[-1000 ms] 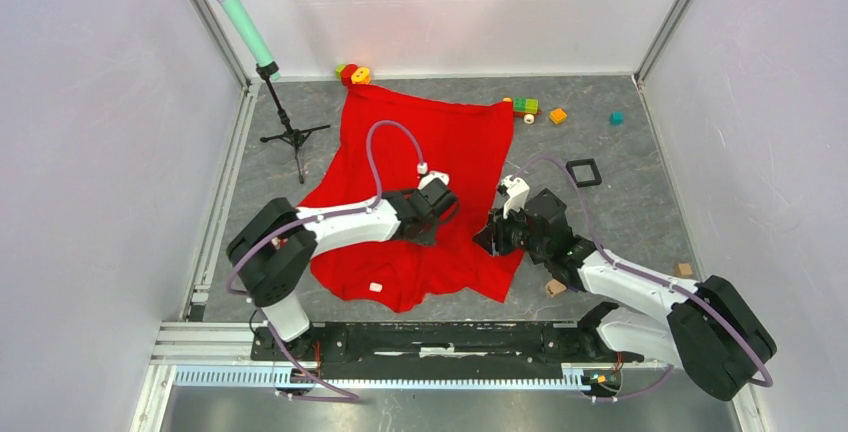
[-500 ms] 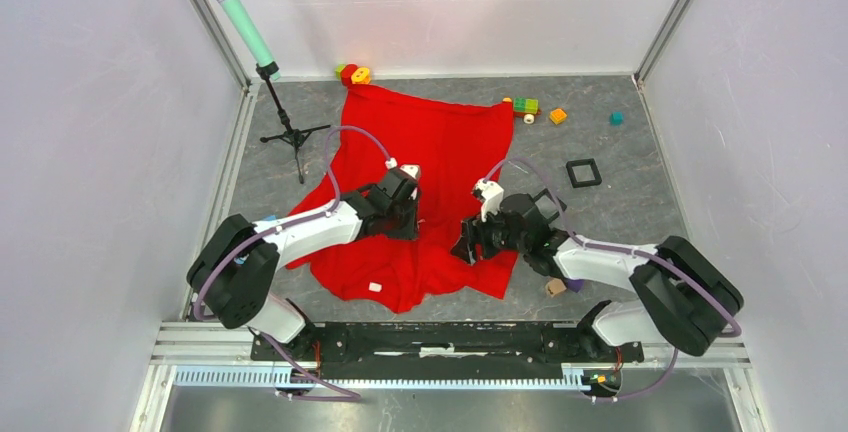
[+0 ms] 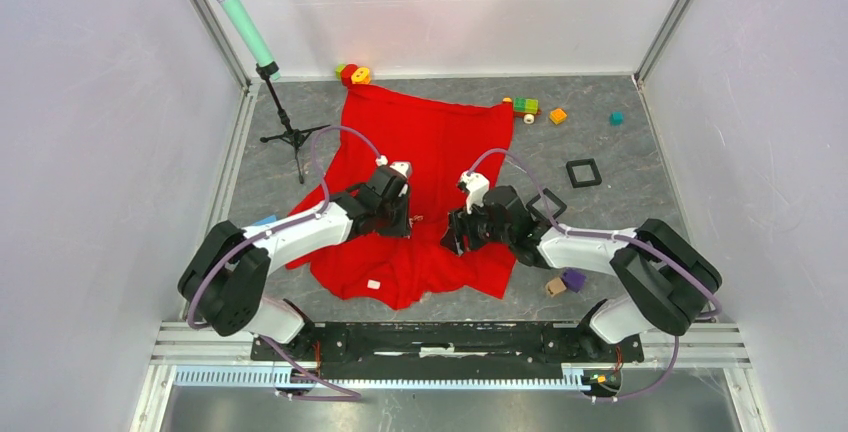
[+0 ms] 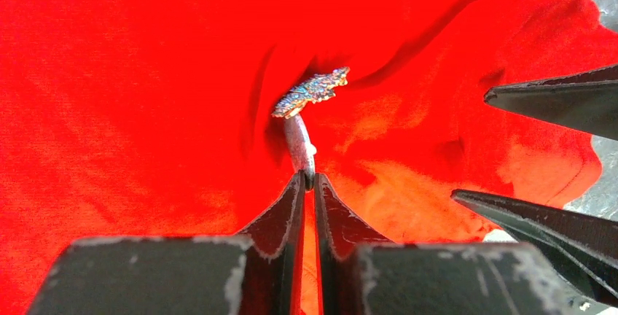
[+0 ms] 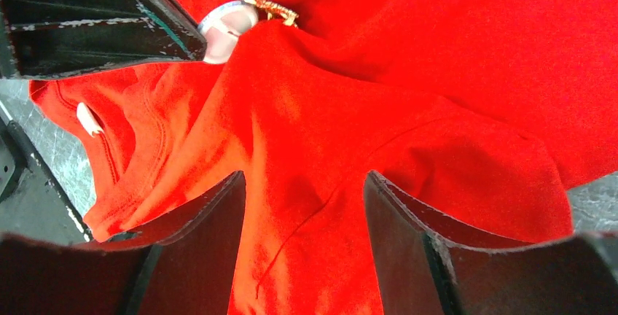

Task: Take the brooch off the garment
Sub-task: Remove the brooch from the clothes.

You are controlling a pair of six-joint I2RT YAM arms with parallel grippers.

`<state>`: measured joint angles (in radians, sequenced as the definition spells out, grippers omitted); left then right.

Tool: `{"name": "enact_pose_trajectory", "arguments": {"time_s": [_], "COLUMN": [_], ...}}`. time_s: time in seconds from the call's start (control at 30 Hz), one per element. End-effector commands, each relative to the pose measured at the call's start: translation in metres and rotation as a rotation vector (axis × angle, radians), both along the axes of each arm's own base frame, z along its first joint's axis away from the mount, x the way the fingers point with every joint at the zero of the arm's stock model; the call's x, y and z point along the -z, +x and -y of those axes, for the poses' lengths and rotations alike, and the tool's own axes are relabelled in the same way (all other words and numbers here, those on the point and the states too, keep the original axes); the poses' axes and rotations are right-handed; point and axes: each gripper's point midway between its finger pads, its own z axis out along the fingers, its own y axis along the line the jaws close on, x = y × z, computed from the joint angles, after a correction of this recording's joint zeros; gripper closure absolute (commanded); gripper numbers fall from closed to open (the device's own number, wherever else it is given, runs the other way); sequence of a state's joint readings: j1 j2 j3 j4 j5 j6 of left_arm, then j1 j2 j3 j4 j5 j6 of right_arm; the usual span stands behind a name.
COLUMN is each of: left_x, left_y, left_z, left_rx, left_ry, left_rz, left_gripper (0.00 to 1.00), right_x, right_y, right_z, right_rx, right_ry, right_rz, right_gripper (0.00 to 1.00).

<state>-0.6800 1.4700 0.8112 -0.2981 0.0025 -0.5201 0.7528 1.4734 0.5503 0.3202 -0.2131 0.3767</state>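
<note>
Left hand [image 4: 308, 181] is clenched on the pale backing of the brooch [image 4: 312, 90], which sits on a raised fold near the middle of the garment [image 3: 440, 137]. Right hand [image 5: 302, 182], just beside it, is released, its fingers astride a cloth fold.

Jagged iridescent brooch [image 4: 312, 90], tilted, on puckered red garment [image 4: 109, 74].

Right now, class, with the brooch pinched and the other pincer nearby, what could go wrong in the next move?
1. The left pincer grips only the thin edge of the pale backing of the brooch, so it may slip when pulled.
2. The right pincer straddles a fold of the garment but is open; unclamped cloth would probably lift with the brooch.
3. Both pincers sit close together and could bump.
</note>
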Motion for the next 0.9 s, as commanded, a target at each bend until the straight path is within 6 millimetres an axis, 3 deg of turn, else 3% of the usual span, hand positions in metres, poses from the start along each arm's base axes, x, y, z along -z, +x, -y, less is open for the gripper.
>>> {"name": "enact_pose_trajectory", "arguments": {"time_s": [0.0, 0.2, 0.33, 0.5, 0.87], "left_x": [-0.018, -0.015, -0.011, -0.010, -0.005], "left_y": [0.009, 0.010, 0.011, 0.014, 0.013], "left_z": [-0.016, -0.029, -0.027, -0.025, -0.011], "left_rx": [-0.011, -0.031, -0.024, -0.023, 0.023], "left_ry": [0.061, 0.129, 0.129, 0.130, 0.067], "left_rz": [0.082, 0.085, 0.074, 0.075, 0.052], "left_gripper": [0.88, 0.91, 0.91, 0.78, 0.81], "right_x": [-0.016, -0.019, -0.020, -0.022, -0.026], "right_y": [0.015, 0.019, 0.020, 0.019, 0.019], "right_z": [-0.014, -0.021, -0.024, -0.024, -0.024], "right_rx": [-0.010, -0.017, -0.024, -0.031, -0.034], "right_ry": [0.021, 0.030, 0.033, 0.033, 0.035], "right_rz": [0.062, 0.061, 0.060, 0.065, 0.071], "right_gripper": [0.36, 0.41, 0.42, 0.42, 0.43]}}
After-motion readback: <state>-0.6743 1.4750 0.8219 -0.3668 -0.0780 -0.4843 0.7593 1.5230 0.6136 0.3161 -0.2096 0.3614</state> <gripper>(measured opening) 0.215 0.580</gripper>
